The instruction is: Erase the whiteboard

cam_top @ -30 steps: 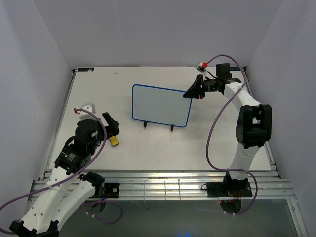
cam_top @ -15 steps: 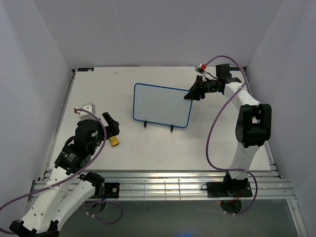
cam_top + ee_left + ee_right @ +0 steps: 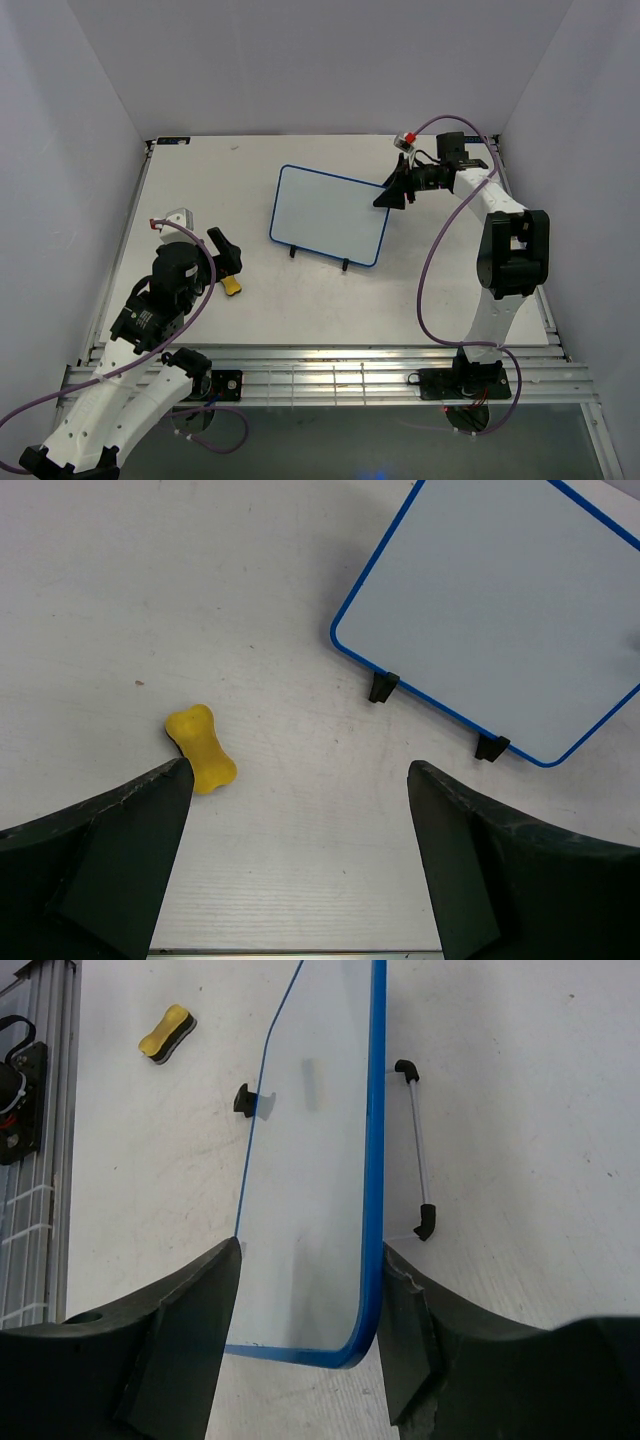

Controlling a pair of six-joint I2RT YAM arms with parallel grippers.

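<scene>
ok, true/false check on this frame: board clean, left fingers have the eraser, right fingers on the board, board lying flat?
1. The whiteboard shows no writing. True.
2. The left fingers hold the yellow eraser. False: they are open, and the eraser lies on the table beside them.
3. The right fingers straddle a corner of the whiteboard. True.
4. The whiteboard lies flat on the table. False: it stands on its black feet.

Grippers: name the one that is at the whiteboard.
The right gripper, straddling the whiteboard's right corner; the left gripper hangs apart, near the yellow eraser.
</scene>
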